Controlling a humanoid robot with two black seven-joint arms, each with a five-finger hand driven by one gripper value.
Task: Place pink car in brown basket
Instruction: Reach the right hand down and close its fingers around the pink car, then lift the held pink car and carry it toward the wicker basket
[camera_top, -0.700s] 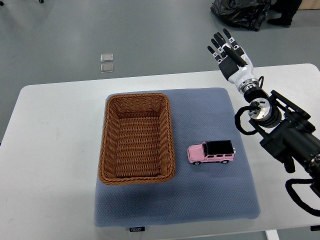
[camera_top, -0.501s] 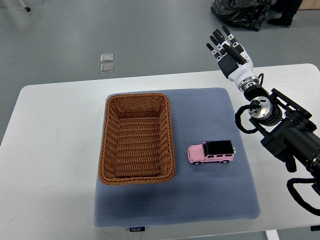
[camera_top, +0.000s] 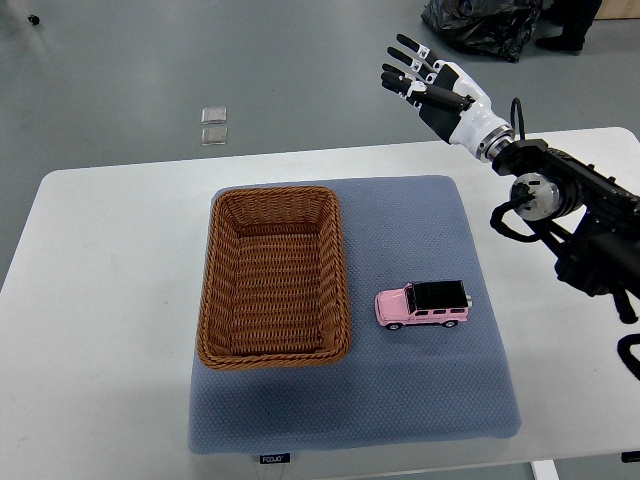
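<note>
A white table (camera_top: 110, 300) with rounded corners fills the lower part of the frame, and grey floor (camera_top: 200, 60) shows above it. Directly on the table lies one thing, a blue-grey square mat (camera_top: 420, 390), in the centre and reaching almost to the bottom edge. On the mat, the brown basket (camera_top: 274, 275) stands at its left side, and the pink car (camera_top: 423, 304) sits just right of it, not touching.

Bright, even overhead light; soft shadow under the basket (camera_top: 275, 275); sharp focus, no glare.
</note>
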